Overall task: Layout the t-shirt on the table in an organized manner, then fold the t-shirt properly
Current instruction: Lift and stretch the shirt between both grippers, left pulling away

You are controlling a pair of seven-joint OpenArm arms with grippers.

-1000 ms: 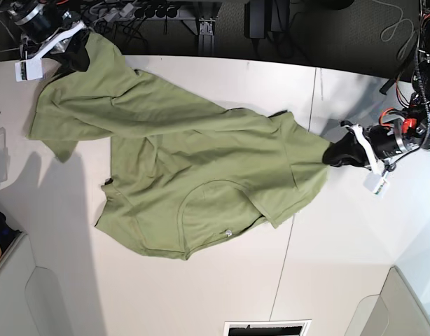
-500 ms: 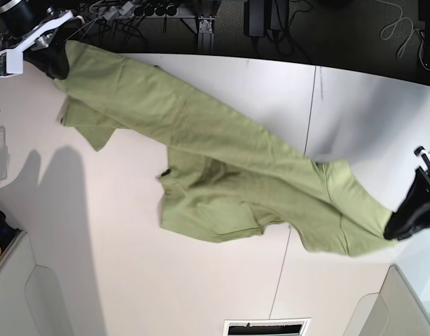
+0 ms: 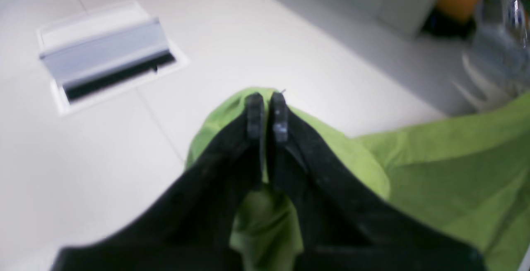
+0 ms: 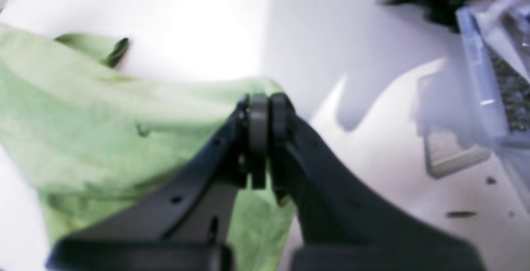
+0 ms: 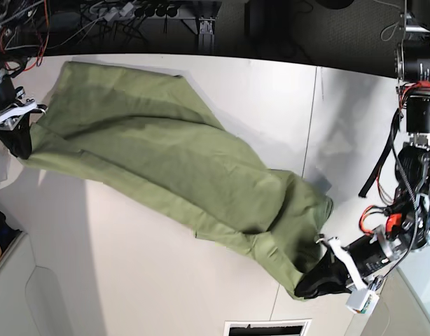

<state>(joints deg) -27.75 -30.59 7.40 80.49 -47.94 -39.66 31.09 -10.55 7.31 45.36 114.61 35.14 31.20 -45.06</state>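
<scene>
Item: one t-shirt [image 5: 180, 154], olive green, stretched slantwise between our two grippers above and across the white table [image 5: 152, 280]; its far part spreads toward the table's far edge, with folds near the right-hand side of the base view.
Item: left gripper [image 5: 300, 290], closed, pinching the shirt's near corner, close to the rectangular slot [image 5: 267, 328] at the table's near edge.
Item: right gripper [image 5: 22, 148], closed, pinching the opposite end.
We cannot tell which shirt parts we hold.

The left gripper [image 3: 267, 138] is pinching the green t-shirt [image 3: 339, 151] mid-frame, cloth spreading toward the right edge.
</scene>
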